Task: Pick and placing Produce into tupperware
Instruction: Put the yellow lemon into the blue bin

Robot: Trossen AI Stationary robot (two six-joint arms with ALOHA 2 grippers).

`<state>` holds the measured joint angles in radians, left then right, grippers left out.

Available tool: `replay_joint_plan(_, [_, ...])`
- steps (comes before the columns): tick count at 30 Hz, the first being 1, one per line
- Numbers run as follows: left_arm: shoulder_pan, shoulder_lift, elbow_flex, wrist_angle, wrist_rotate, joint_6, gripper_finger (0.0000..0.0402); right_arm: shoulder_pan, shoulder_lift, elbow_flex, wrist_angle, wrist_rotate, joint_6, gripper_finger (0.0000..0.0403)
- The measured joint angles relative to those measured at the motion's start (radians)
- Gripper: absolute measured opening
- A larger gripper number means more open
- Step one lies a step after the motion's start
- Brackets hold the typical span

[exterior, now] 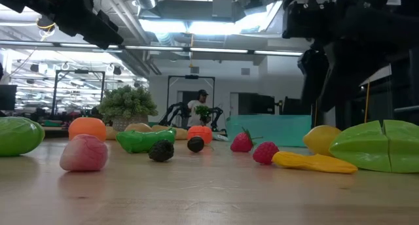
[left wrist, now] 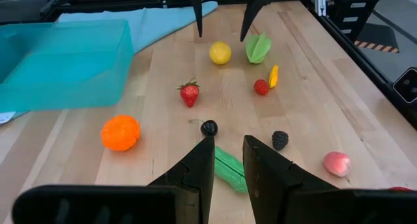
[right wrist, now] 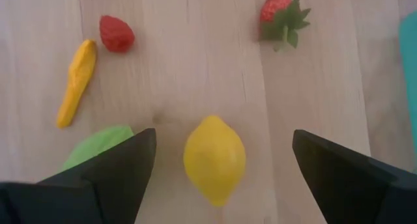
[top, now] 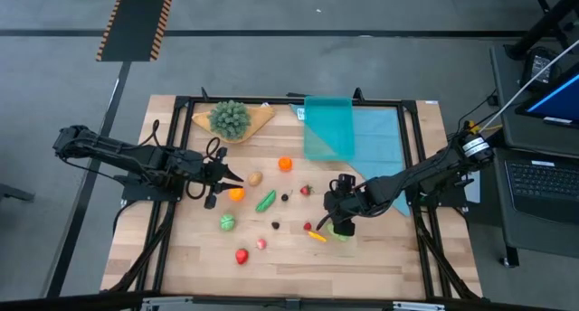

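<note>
Right gripper (right wrist: 215,160) hung spread, released, over lemon (right wrist: 214,160) (starfruit (right wrist: 98,146) at its 9 o'clock); best descend centred, then clench.

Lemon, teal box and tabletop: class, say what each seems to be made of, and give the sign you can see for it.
Lemon: probably moulded plastic; smooth, evenly yellow, soft sheen.
Teal box: translucent plastic; light passes through its thin, glossy walls.
Tabletop: wood, likely jointed boards; pale planks with grain lines and a matte finish.
</note>
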<state>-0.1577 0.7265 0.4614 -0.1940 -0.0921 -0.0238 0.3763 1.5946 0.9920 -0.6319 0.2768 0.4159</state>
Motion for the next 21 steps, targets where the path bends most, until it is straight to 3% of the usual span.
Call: replay_joint_plan(21, [0.0, 0.0, 0.0, -0.008, 0.0, -0.001, 0.0074, 0.0, 0.166, 0.0, -0.022, -0.026, -0.001, 0.0361])
